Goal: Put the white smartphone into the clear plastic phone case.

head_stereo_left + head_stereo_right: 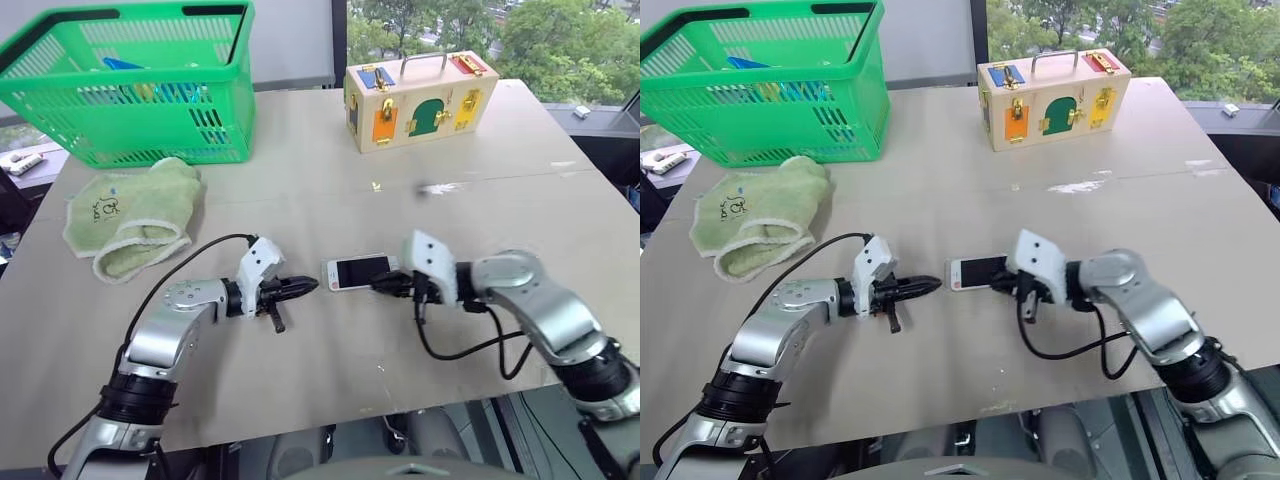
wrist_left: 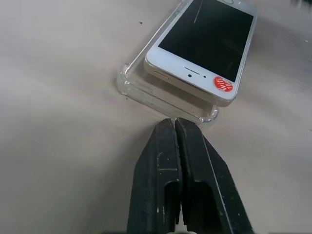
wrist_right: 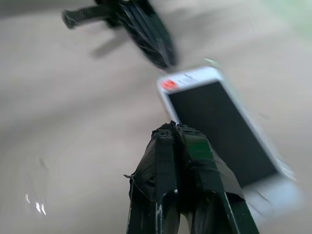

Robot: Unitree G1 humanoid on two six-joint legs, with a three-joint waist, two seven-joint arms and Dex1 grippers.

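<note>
The white smartphone (image 1: 358, 270), screen up with a red sticker on its bezel, lies in the middle of the table. In the left wrist view the white smartphone (image 2: 204, 44) rests on the clear plastic phone case (image 2: 131, 85), whose rim and corners stick out past the phone's end and one side. My left gripper (image 1: 308, 287) is shut and empty, tips just short of the case's end (image 2: 207, 117). My right gripper (image 1: 380, 283) is shut and empty, with its fingertips (image 3: 171, 127) at the phone's other end, over its edge. Whether they touch the phone I cannot tell.
A green basket (image 1: 130, 80) stands at the back left with a folded green towel (image 1: 130, 225) in front of it. A wooden latch box (image 1: 420, 100) with a handle sits at the back centre. The table's front edge (image 1: 330, 415) is close below both arms.
</note>
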